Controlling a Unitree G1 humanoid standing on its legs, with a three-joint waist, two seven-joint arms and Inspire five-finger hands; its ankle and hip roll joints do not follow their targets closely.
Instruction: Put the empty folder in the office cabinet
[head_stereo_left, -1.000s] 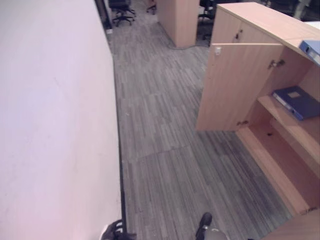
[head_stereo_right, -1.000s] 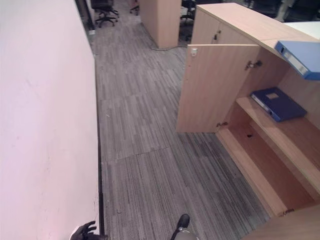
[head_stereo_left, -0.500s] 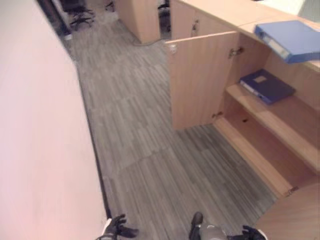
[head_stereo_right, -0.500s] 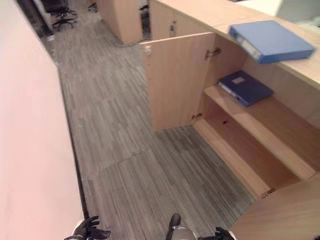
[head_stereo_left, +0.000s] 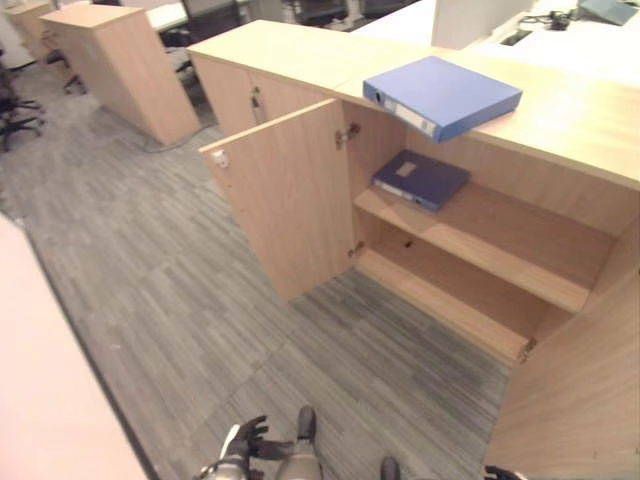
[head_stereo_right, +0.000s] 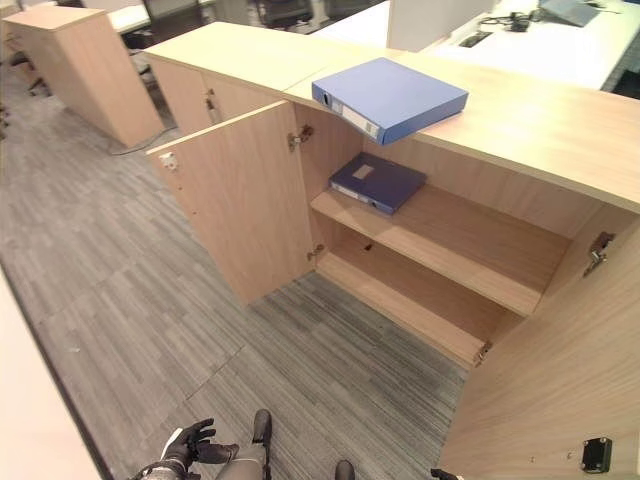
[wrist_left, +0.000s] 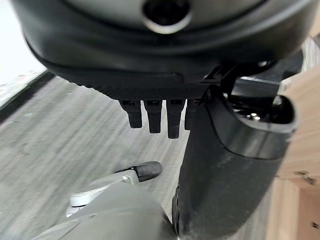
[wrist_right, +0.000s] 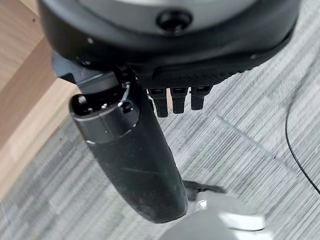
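Well ahead of my fingers, up on the office cabinet (head_stereo_right: 520, 110) top, lies the light blue folder (head_stereo_right: 390, 97), flat and overhanging the front edge a little. Below it the cabinet door (head_stereo_right: 235, 200) stands open, and a dark blue folder (head_stereo_right: 378, 182) rests on the upper shelf (head_stereo_right: 450, 245); the lower shelf is bare. My left hand (head_stereo_right: 190, 445) hangs low over the grey carpet (head_stereo_left: 150, 270), fingers loosely spread and holding nothing. My right hand (wrist_right: 180, 97) hangs down too, fingers relaxed, empty. So I judge nothing is done yet: I must reach up, take the folder from the top, and set it on a shelf.
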